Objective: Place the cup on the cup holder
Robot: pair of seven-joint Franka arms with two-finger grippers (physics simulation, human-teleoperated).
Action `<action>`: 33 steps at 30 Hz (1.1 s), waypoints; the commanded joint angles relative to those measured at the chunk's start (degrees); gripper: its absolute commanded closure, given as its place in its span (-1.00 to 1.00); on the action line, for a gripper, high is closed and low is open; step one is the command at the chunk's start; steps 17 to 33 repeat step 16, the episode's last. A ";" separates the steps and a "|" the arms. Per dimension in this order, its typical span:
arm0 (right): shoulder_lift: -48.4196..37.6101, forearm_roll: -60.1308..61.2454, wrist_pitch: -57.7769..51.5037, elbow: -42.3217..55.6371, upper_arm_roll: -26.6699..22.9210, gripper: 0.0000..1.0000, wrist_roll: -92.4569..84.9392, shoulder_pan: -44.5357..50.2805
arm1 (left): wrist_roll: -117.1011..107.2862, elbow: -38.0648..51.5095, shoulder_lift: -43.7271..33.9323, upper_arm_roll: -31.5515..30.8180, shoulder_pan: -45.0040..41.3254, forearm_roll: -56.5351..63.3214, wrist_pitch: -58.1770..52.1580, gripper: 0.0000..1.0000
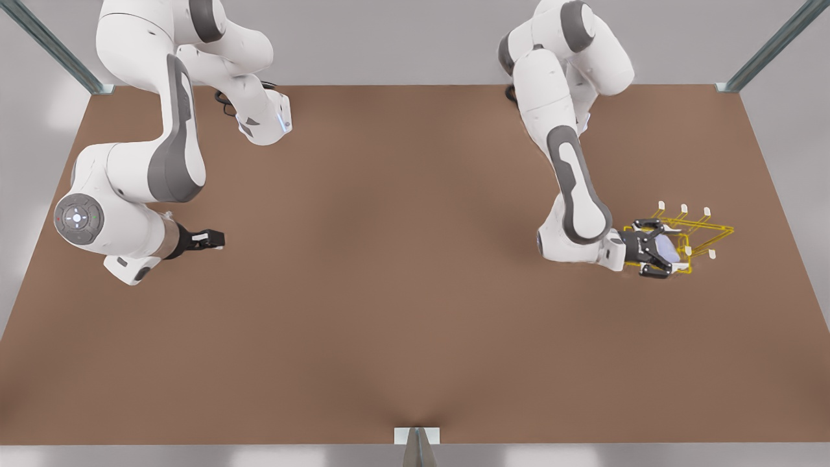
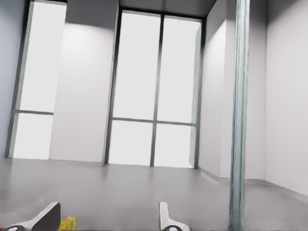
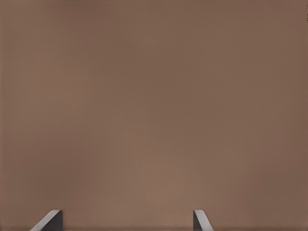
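The lavender cup [image 1: 666,250] sits between the fingers of my left gripper [image 1: 670,248], at the front view's right. That gripper is shut on the cup and holds it over the near-left corner of the yellow wire cup holder [image 1: 710,228]. White-tipped pegs [image 1: 683,208] stand along the holder's far side. In the left wrist view the gripper [image 2: 109,220] points out level into the room, and a bit of the yellow holder [image 2: 67,224] shows beside one finger. My right gripper [image 1: 217,239] waits at the front view's left. Its fingers stand open over bare table [image 3: 127,221].
The brown table [image 1: 415,311] spreads wide between the two arms. Metal frame posts rise at its far corners [image 1: 771,45] [image 1: 45,45] and at the middle of its near edge [image 1: 417,447]. One such post [image 2: 239,115] shows in the left wrist view.
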 commanded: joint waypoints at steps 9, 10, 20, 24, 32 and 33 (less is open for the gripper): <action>0.02 -0.31 -0.01 0.17 -0.03 -1.00 -0.84 0.10 | 138.38 45.99 -21.36 -60.93 49.89 -46.54 -47.04 -1.00; 0.02 -0.40 -0.01 0.17 0.05 -1.00 -0.49 0.10 | 145.58 30.08 -29.71 -64.59 52.30 -48.80 -29.90 -1.00; 0.02 -0.40 -0.01 0.26 0.05 -1.00 -0.40 0.10 | 140.12 40.53 -22.95 -64.32 52.74 -49.34 -41.04 -1.00; 0.02 -0.40 -0.01 0.26 0.05 -1.00 -0.40 0.10 | 140.12 40.53 -22.95 -64.32 52.74 -49.34 -41.04 -1.00; 0.02 -0.40 -0.01 0.26 0.05 -1.00 -0.40 0.10 | 140.12 40.53 -22.95 -64.32 52.74 -49.34 -41.04 -1.00; 0.02 -0.40 -0.01 0.26 0.05 -1.00 -0.40 0.10 | 140.12 40.53 -22.95 -64.32 52.74 -49.34 -41.04 -1.00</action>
